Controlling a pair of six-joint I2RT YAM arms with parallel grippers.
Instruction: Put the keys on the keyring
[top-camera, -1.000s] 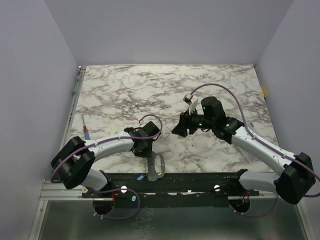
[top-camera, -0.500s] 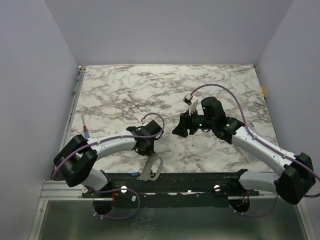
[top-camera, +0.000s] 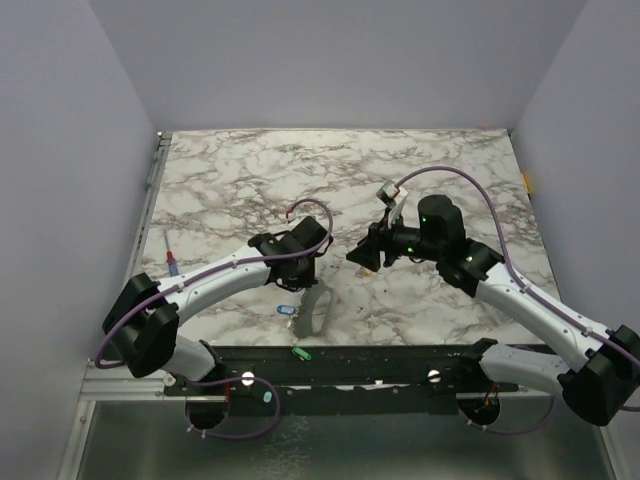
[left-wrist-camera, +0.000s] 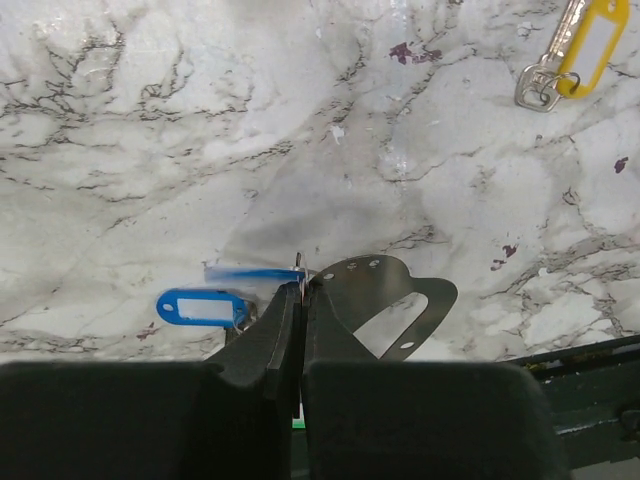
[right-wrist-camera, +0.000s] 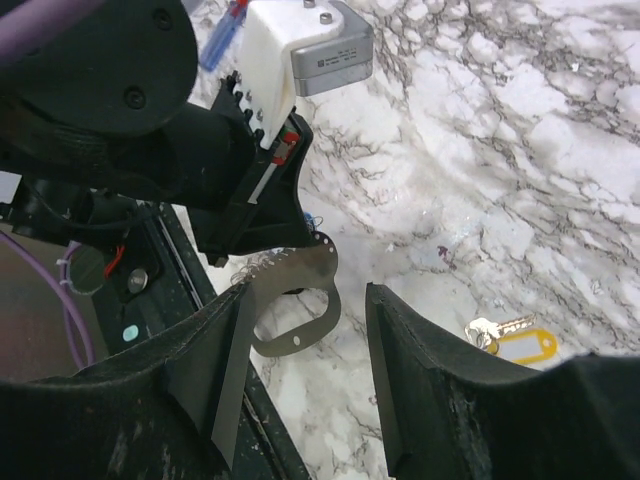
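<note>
My left gripper is shut on the top edge of the keyring, a flat grey metal loop with small holes that hangs below the fingers. A key with a blue tag lies on the marble just left of it. A blurred blue streak shows by the fingertips. A key with a yellow tag lies farther out. A green-tagged key rests on the black rail. My right gripper is open and empty, facing the keyring.
A thin red-and-blue stick lies near the table's left edge. The black mounting rail runs along the near edge. A purple cable loops above the left wrist. White walls close in the marble table on three sides.
My left gripper has shut on the keyring and carried it up and away from the rail. The blue-tagged key now lies on the marble. The right arm has shifted slightly.
</note>
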